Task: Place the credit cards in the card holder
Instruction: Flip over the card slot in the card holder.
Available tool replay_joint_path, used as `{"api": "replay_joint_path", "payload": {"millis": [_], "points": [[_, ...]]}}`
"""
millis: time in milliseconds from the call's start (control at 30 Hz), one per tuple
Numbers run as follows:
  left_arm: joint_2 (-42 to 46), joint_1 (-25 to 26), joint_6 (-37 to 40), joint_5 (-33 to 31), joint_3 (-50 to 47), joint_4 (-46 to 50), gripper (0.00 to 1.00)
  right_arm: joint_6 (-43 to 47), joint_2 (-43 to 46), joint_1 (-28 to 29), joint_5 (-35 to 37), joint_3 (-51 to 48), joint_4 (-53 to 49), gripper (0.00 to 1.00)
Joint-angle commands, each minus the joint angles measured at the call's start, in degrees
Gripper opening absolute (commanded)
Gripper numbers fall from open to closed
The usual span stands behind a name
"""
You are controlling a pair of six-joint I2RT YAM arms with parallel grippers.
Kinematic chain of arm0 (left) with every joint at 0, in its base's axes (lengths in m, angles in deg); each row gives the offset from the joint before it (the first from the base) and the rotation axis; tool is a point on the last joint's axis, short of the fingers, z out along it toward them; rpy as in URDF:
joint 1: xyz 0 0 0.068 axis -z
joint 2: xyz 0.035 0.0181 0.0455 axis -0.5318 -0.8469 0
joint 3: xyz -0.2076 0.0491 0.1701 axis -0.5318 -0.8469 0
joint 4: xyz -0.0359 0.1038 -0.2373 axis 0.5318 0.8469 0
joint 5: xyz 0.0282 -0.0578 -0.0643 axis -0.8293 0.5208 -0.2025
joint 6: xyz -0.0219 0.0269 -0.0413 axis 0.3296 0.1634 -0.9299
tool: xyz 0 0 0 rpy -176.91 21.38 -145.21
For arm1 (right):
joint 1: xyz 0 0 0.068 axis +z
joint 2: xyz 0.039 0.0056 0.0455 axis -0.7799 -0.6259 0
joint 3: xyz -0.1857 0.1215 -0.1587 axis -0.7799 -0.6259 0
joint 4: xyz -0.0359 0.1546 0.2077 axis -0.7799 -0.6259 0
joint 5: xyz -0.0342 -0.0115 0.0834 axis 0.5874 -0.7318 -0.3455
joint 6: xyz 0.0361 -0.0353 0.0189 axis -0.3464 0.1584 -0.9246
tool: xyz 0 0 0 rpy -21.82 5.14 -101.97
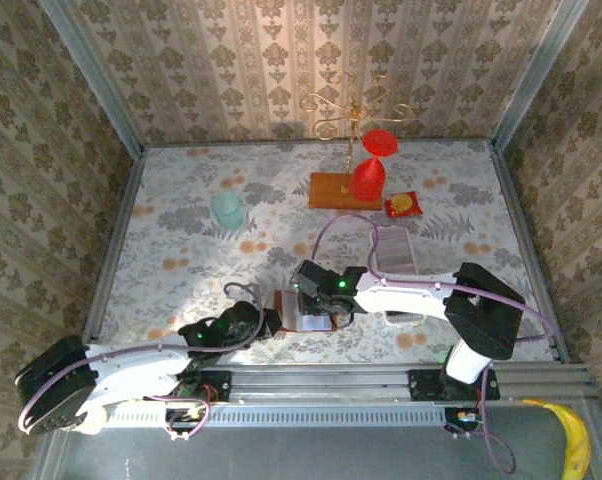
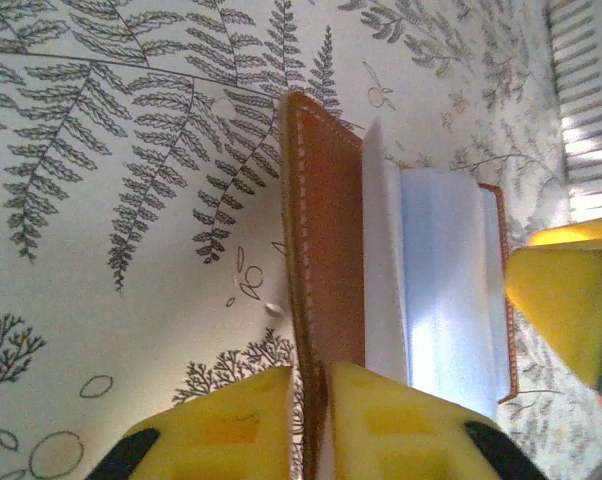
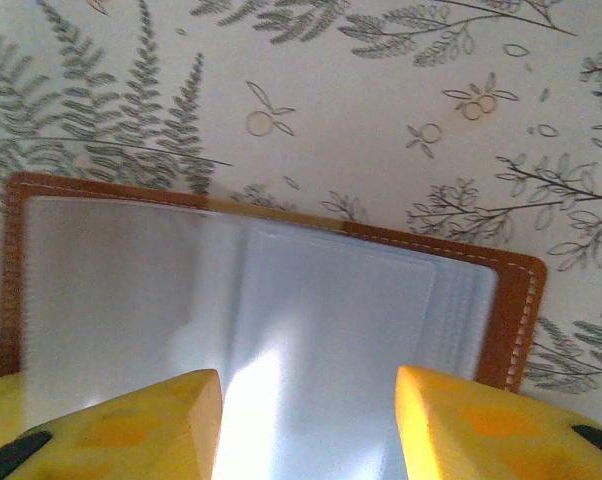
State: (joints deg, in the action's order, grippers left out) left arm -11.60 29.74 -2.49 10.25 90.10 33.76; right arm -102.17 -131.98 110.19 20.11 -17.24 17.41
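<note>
The left pincer (image 2: pixel 307 410) sits narrowly around the raised brown cover of the card holder (image 2: pixel 326 250), pinching or not I cannot tell, and the right pincer (image 3: pixel 309 420) stands half spread over its pale pockets, near the front edge of the desk (image 1: pixel 181 190).

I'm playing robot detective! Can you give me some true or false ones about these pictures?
The card holder lies open. True.
Its leather is blue. False: it is orange-brown.
The left gripper has the holder's cover between its fingers. True.
The banana sits beside the teal cup. False: the banana lies at the near right corner, far from the cup.
The right gripper is over the open card holder. True.
</note>
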Motion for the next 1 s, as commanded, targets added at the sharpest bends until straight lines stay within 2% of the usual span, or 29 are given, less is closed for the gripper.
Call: {"api": "replay_joint_path", "payload": {"millis": [0, 267, 433, 600, 700, 767, 833, 900, 967], "points": [[4.19, 0.36, 0.84, -1.65, -0.55, 5.56, 0.22, 2.42, -1.12, 0.48, 3.69, 1.02, -5.24, 0.5], [22.92, -0.23, 0.36, -6.5, -0.24, 24.43, 0.35, 3.11, -0.66, 1.13, 3.56, 1.25, -4.83, 0.5], [31.87, -0.86, 3.71, -5.18, 0.8, 26.84, 0.24, 6.05, 4.25, 1.83, 2.83, -0.81, 0.09, 0.5], [27.69, -1.07, 7.42, -1.53, 5.17, 23.56, 0.18, 14.52, 12.76, 1.63, 7.67, -1.77, -1.76, 0.48], [21.11, -1.2, 9.19, 0.29, 8.55, 22.49, 0.12, 25.81, 20.63, 1.62, 10.31, -1.36, -3.91, 0.47], [16.78, -1.21, 10.99, 1.83, 9.83, 19.6, 0.07, 36.47, 26.02, 1.62, 8.77, -0.99, -4.8, 0.49], [13.26, -1.2, 12.15, 2.84, 10.71, 16.98, 0.07, 45.4, 31.07, 1.62, 8.15, -1.08, -5.4, 0.51], [10.17, -1.21, 13.14, 3.29, 11.85, 15.64, 0.06, 55.26, 36.4, 1.71, 4.57, -2.96, -6.47, 0.55], [7.4, -1.16, 14.71, 4.27, 13.17, 14.55, 0.05, 76.54, 43.26, 2.05, -3.8, -6.83, -11.3, 0.56]]}}
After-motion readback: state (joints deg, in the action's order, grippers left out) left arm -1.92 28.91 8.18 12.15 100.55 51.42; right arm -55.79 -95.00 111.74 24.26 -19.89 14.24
